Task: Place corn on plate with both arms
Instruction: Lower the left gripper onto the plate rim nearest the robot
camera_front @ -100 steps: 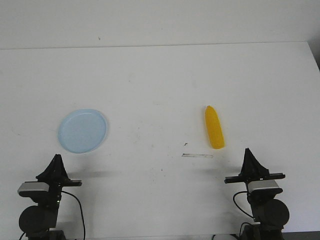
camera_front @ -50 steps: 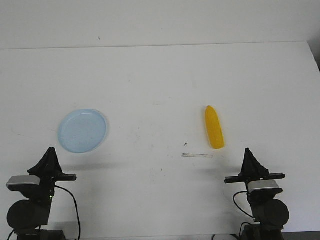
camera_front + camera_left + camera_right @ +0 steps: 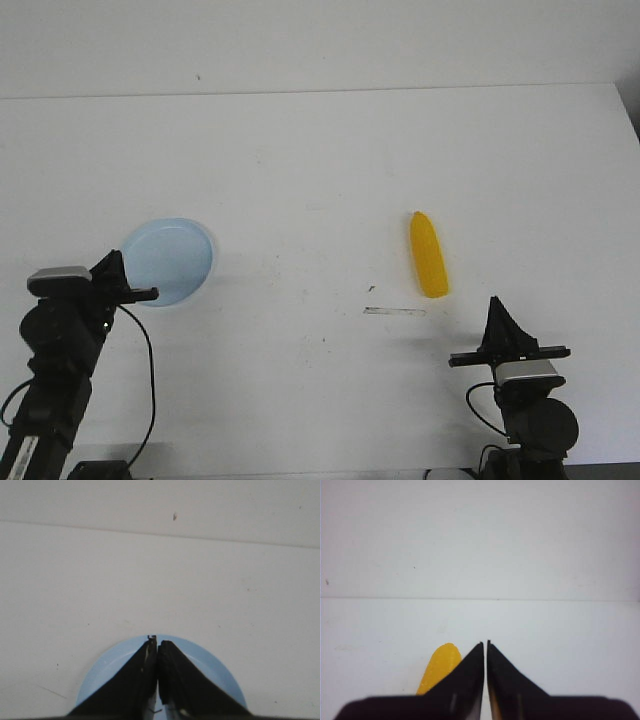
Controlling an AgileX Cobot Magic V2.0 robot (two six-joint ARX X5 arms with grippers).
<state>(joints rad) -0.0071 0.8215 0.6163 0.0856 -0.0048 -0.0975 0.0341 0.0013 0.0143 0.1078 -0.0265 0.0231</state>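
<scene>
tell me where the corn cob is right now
In the front view the yellow corn cob lies on the right half of the white table, pointed end away from the robot, just ahead of the right gripper and far right of the pale blue plate.

Corn (image 3: 428, 255): bumpy yellow cob, lying flat on surface right of centre, pointed end facing away from robot. Plate (image 3: 172, 260): pale blue, round, shallow, empty, flat, well left of corn.

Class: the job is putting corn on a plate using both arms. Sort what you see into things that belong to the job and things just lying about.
Belongs to the job: corn; plate; left gripper; right gripper.

Just lying about: thin pale strip on the table; small dark speck.
</scene>
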